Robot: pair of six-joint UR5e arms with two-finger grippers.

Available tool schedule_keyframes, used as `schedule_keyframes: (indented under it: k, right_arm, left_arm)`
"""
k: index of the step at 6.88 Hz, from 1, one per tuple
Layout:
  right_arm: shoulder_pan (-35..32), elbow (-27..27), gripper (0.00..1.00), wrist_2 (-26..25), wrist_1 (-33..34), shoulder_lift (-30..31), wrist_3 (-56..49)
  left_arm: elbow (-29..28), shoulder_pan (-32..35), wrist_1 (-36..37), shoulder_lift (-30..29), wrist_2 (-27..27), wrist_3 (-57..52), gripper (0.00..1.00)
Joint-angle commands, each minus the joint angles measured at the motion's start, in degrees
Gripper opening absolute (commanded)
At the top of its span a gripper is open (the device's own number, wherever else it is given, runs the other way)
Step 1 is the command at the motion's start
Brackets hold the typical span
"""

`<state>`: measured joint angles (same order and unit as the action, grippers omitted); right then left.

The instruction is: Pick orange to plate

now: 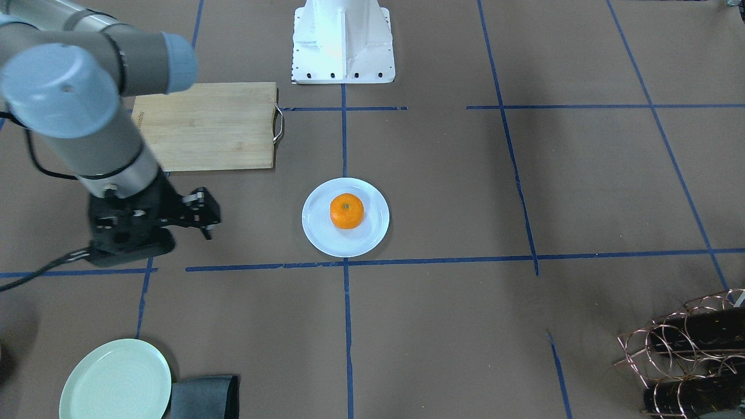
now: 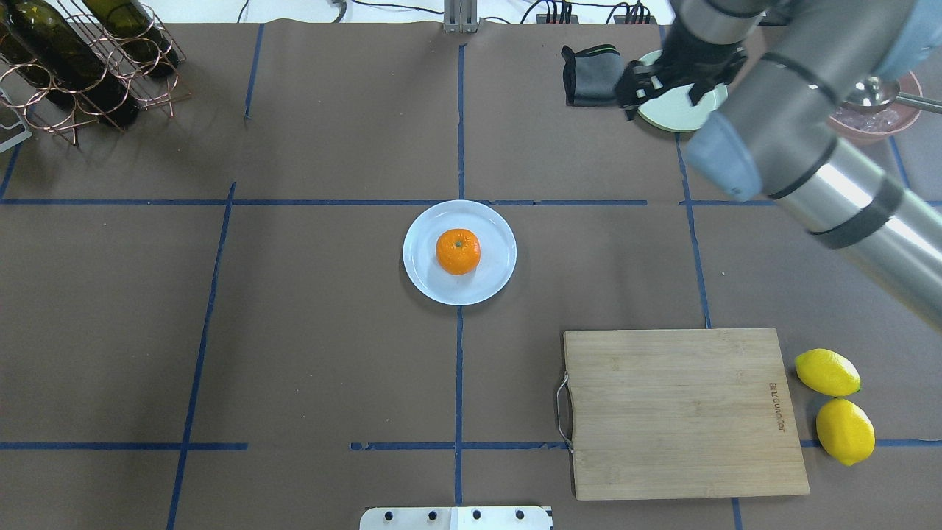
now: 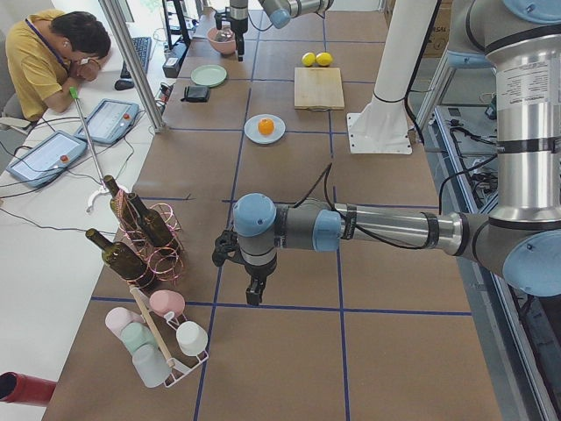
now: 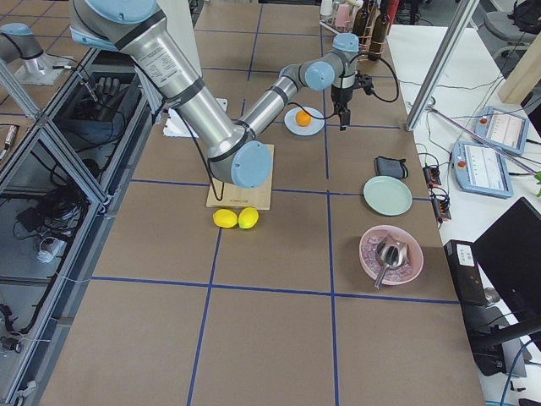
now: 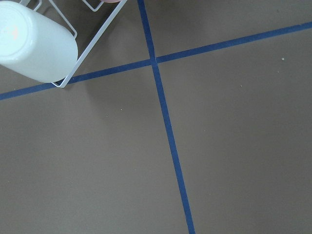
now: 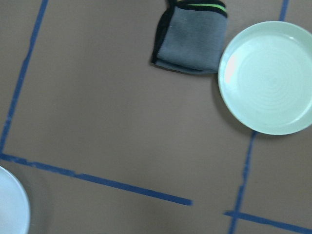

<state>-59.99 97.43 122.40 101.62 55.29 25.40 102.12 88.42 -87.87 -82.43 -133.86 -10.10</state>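
Observation:
The orange rests in the middle of the white plate at the table's centre, also seen from the front as orange on plate. My right gripper hovers well off to the plate's side with its fingers apart and nothing between them; from overhead the right gripper hangs near the mint plate. The left gripper shows only in the exterior left view, far from the plate, and it is open.
A mint-green plate and a folded grey cloth lie below the right wrist. A wooden cutting board and two lemons sit on the right, a bottle rack at the far left, a pink bowl.

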Motion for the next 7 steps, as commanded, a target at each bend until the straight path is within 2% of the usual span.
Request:
schedule_keyframes:
  k: [1,2,3,5,7]
  right_arm:
    - [-12.99,4.43,1.0,2.49,7.77,10.33,-27.22]
    - [-17.05,4.61,1.0,1.71,9.28,13.84,-32.2]
    - [-20.48,4.96,1.0,0.75,8.69,19.97,-32.6]
    - [-24.45,4.97,1.0,0.64,3.87,33.16,-31.82]
    - [-24.73,3.39,1.0,6.68,-4.98,39.77,-31.9]
  left_arm:
    - [0.09,0.0,-0.02,0.26,0.01,-0.09,1.0]
    - [0.09,0.0,-0.1,0.26,-0.08,-0.09,1.0]
    - [0.18,0.0,-0.11,0.34,0.01,-0.09,1.0]
    - [0.01,0.26,-0.02,0.34,-0.08,-0.09,1.0]
    - [-0.17,0.26,-0.36,0.34,-0.17,-0.18,1.0]
